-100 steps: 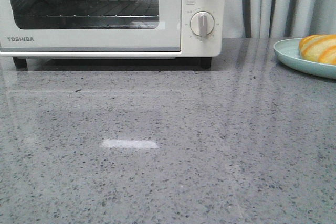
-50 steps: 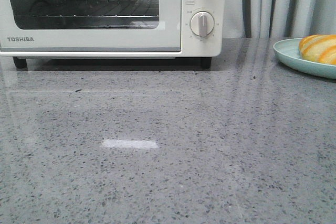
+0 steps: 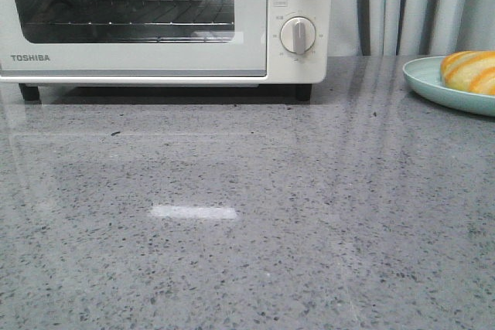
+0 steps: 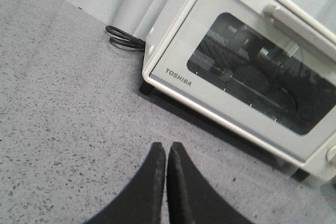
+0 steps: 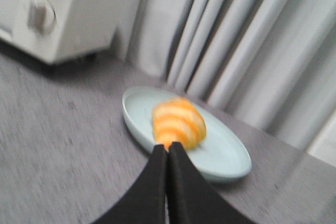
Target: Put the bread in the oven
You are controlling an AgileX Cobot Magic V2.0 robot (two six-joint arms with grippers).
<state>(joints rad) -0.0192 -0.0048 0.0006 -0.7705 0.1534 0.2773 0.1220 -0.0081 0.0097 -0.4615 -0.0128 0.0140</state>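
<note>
The white TOSHIBA oven (image 3: 155, 21) stands at the back left with its dark glass door closed; it also shows in the left wrist view (image 4: 252, 72) and partly in the right wrist view (image 5: 52, 14). The golden-orange striped bread (image 3: 470, 71) lies on a pale blue plate (image 3: 433, 83) at the right edge; both show in the right wrist view, bread (image 5: 179, 121), plate (image 5: 220, 150). My left gripper (image 4: 167, 148) is shut and empty over the counter in front of the oven. My right gripper (image 5: 168, 148) is shut and empty, short of the bread. Neither gripper shows in the front view.
The grey speckled countertop (image 3: 247, 214) spreads in front of the oven. A coiled black cable (image 4: 123, 38) lies beside the oven's left side. Pale curtains (image 3: 410, 5) hang behind the counter. The oven's door handle (image 4: 299, 19) runs along the door's top.
The front view is almost unchanged; only the bright reflection on the counter has shifted slightly. The right wrist view is motion-blurred.
</note>
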